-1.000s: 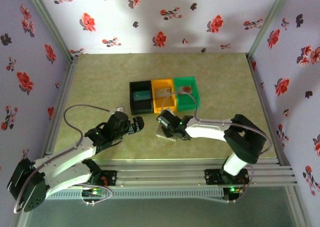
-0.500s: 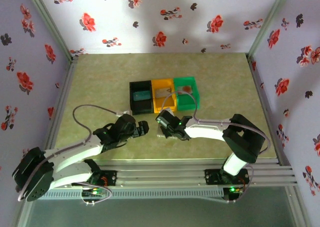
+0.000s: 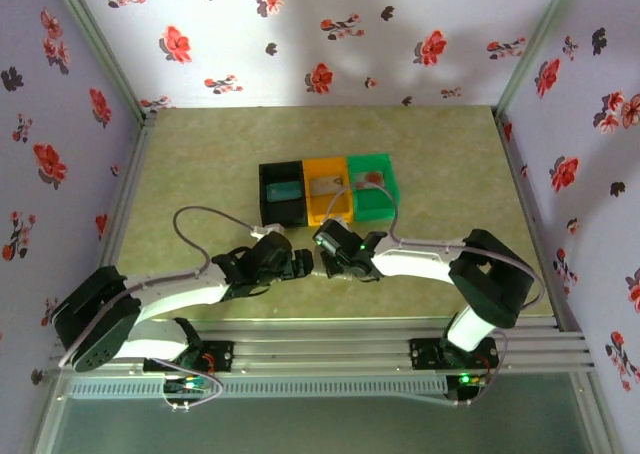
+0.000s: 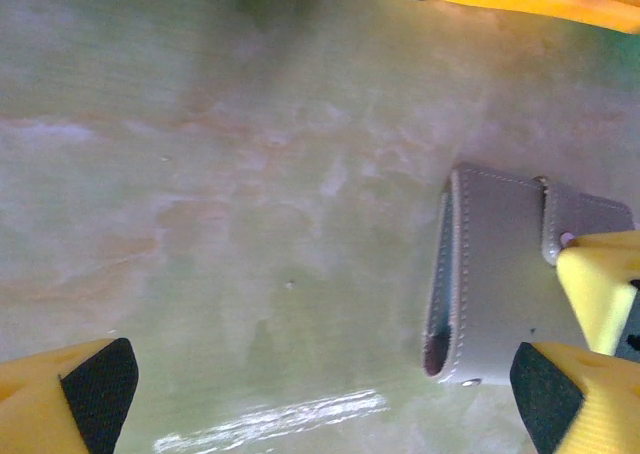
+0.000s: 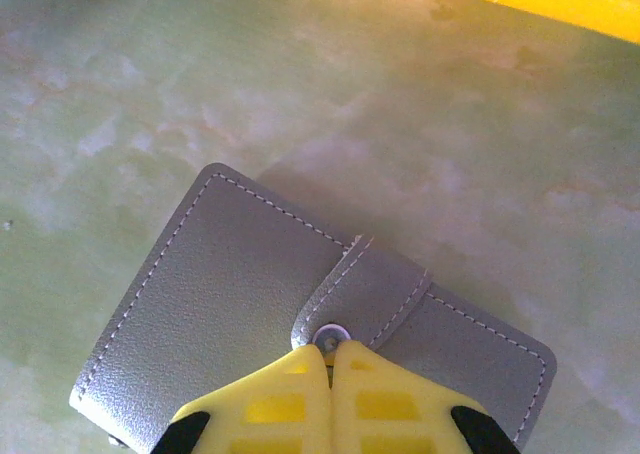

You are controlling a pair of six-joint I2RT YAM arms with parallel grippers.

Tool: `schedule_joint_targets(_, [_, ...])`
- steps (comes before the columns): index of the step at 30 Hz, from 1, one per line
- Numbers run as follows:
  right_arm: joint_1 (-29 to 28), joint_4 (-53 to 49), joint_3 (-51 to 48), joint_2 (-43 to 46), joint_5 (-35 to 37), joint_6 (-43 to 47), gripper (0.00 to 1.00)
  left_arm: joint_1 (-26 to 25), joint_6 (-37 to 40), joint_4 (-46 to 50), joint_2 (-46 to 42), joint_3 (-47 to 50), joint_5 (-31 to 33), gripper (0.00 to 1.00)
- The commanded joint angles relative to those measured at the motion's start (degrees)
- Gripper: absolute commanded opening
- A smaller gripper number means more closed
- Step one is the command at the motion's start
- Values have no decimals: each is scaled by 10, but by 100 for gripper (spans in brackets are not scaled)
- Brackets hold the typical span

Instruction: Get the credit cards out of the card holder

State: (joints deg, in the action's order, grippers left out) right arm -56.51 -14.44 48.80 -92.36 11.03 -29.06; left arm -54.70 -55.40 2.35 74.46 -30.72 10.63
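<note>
**Top external, then the wrists: a two-arm squeeze is on**

Top external has both arms reaching to one spot on the bench [image 3: 200,164], just in front of the row of bins. The left pincer [image 3: 303,262] and right pincer [image 3: 333,261] are almost nose to nose, and what lies under them is too crowded to read from up here. This view does give the score, though. A teal card [image 3: 283,188] sits in the black bin [image 3: 268,210], a grey card [image 3: 324,185] in the orange bin [image 3: 340,212], and a pale card [image 3: 372,178] with a red blot in the green bin [image 3: 388,196]. I'd judge the job well along.

Left wrist next. The left pincer is spread as wide as it goes and holds nothing, its black pads [image 4: 95,379] well apart. The card holder [image 4: 490,274] lies folded shut on the bench, just inside the right-hand pad. From here you get its folded edge side-on.

Right wrist looks flat down on the grey cover, with the strap [image 5: 365,289] and its snap [image 5: 330,336] plain to see. The right pincer is closed tight, tips together right at the snap. Whether the strap's edge is nipped between them, I cannot tell.

The step looks like popping that strap. To do it well, the left pincer should close low across the holder's body and pin it to the bench. Only then should the right tug, or the whole holder lifts and the snap never gives.
</note>
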Motion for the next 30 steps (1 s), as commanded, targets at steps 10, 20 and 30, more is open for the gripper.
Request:
schedule_joint_targets(10, [1, -16, -15, 28, -65, -57, 0, -21, -20, -52, 72, -31, -27, 97])
schedule_joint_targets(20, [27, 12, -37, 61, -107, -96, 0, -22, -35, -75, 97, -14, -47, 87])
schedule_joint_targets(30, [45, 31, -50, 79, -138, -118, 0, -23, -31, -94, 132, -20, -77, 78])
